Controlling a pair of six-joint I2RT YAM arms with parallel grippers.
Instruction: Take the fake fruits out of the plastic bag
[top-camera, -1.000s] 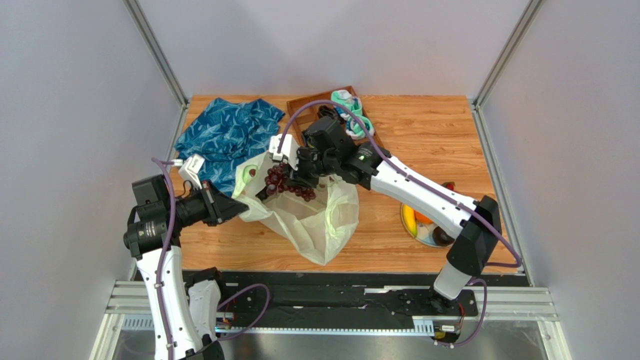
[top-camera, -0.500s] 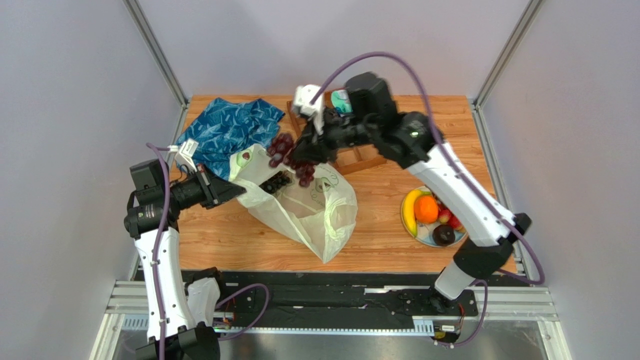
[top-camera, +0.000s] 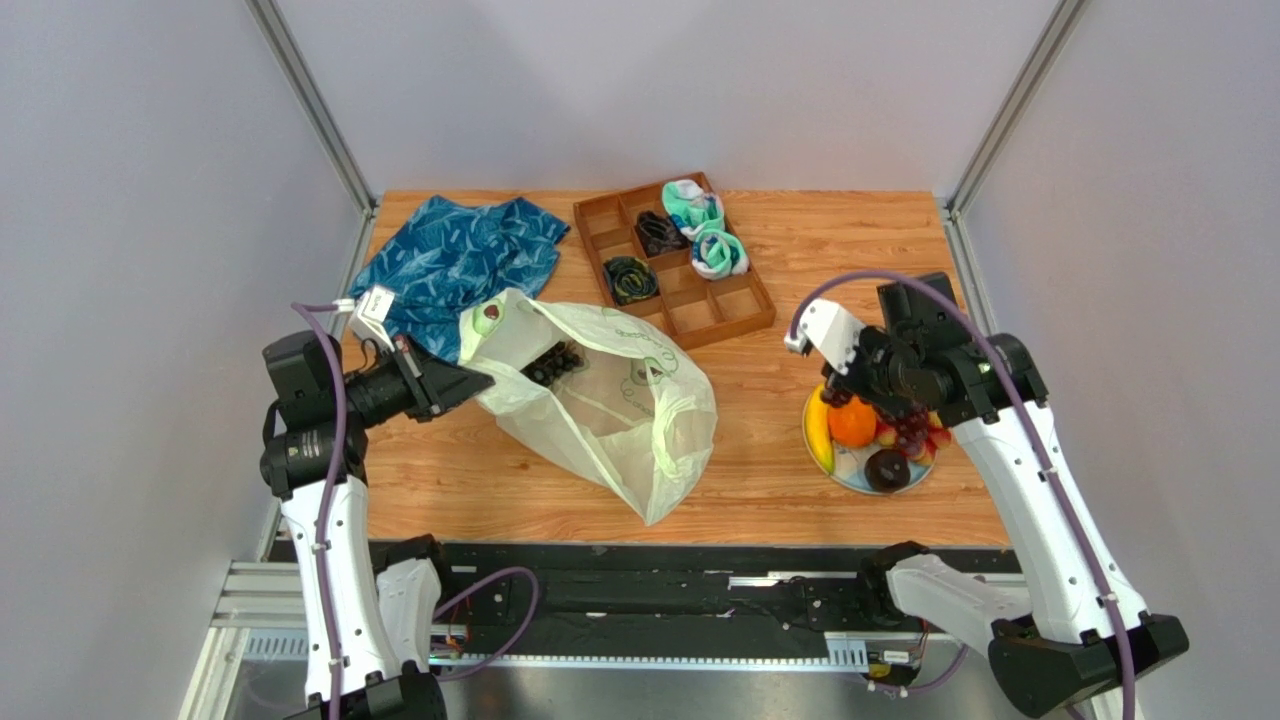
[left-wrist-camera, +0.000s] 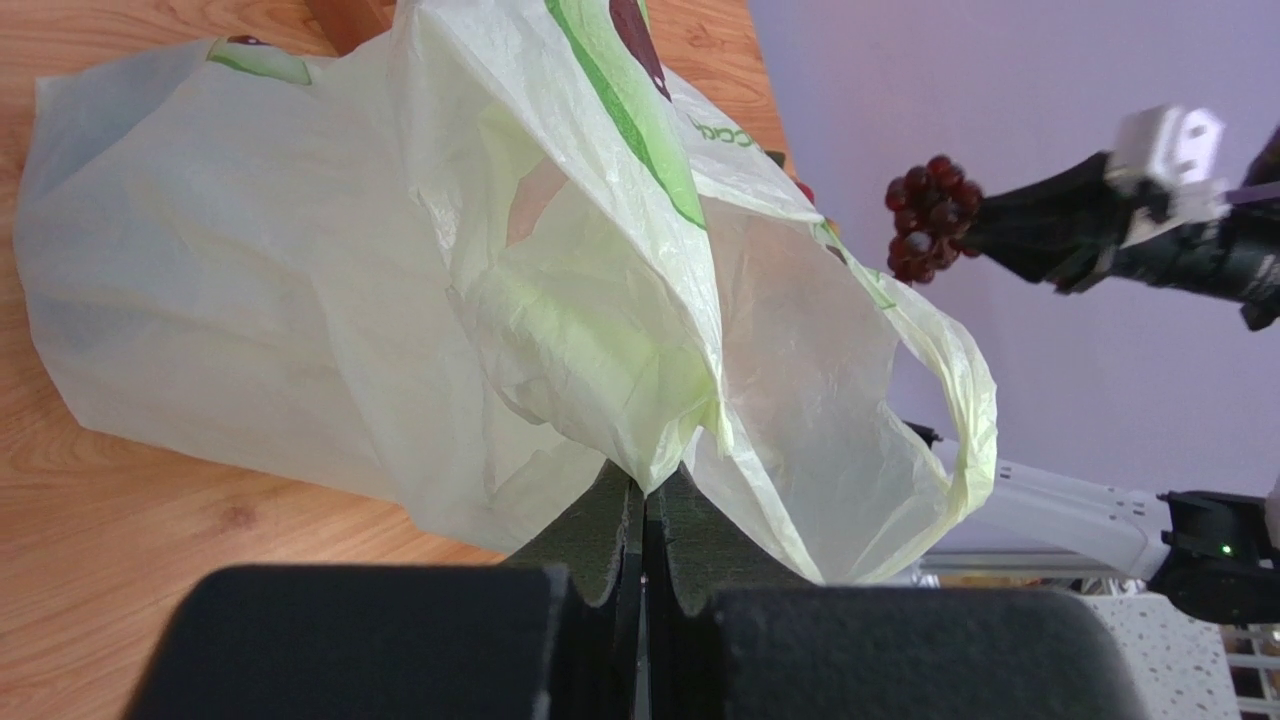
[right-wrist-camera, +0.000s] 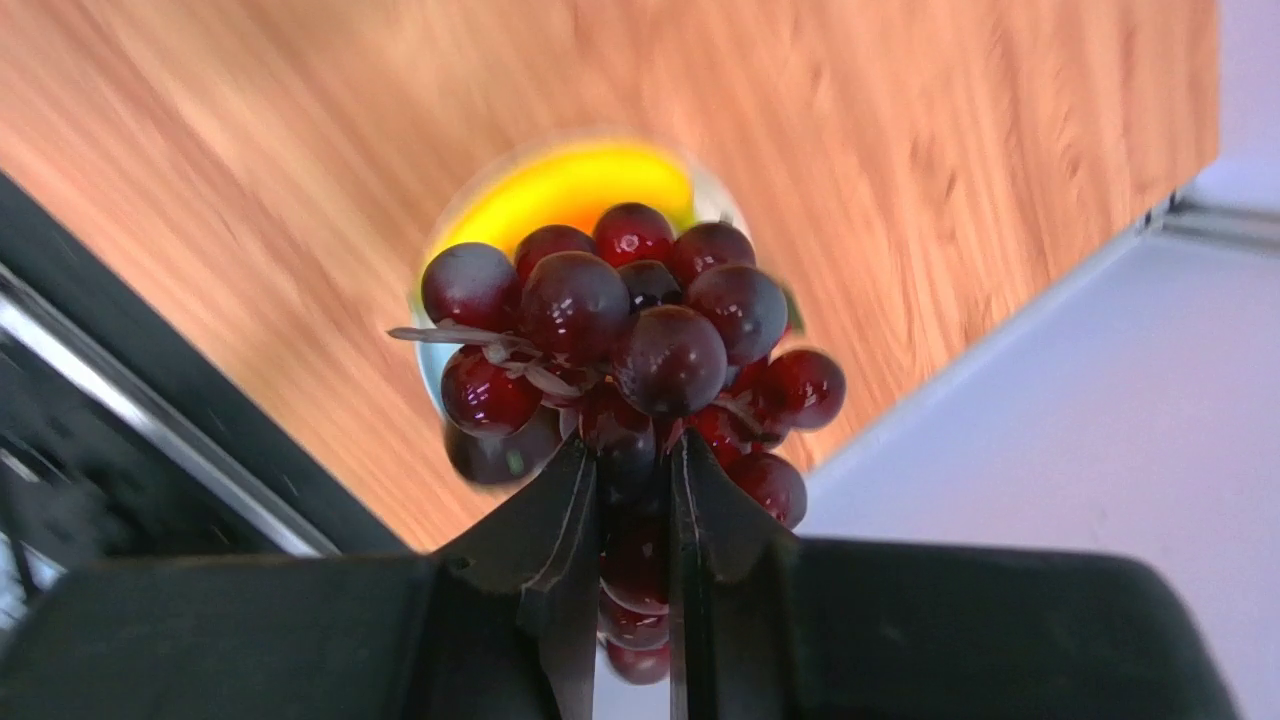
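1. The left claw (left-wrist-camera: 648, 486) is closed on a fold of the plastic bag (top-camera: 609, 420) at the bag's left edge; in the left wrist view the two fingers meet with the thin film pinched between them.
2. The bag lies crumpled on the tabletop (top-camera: 857, 270), left of centre, with its mouth open upward; one loop handle hangs free at its right side.
3. A dark purple grape bunch (top-camera: 553, 362) sits inside the bag, just within the mouth, showing dark through the opening.
4. The right claw (right-wrist-camera: 631, 450) is clamped on the red grape bunch (right-wrist-camera: 631, 323), the fingers gripping low in the cluster with the grapes bulging out beyond the tips.
5. This bunch hangs above a plate (top-camera: 851, 485) on the right of the tabletop, well apart from the bag; whether the grapes touch the plate cannot be told.
6. On the plate lie a yellow banana (top-camera: 816, 435) along its left rim, an orange (top-camera: 852, 422) just beside it, and a dark round fruit (top-camera: 887, 470) at the near edge.
7. A wooden tray (top-camera: 706, 318) at the far middle holds teal-white socks (top-camera: 706, 225) and black cords (top-camera: 631, 278); a blue cloth (top-camera: 451, 267) lies at the far left, touching the bag.
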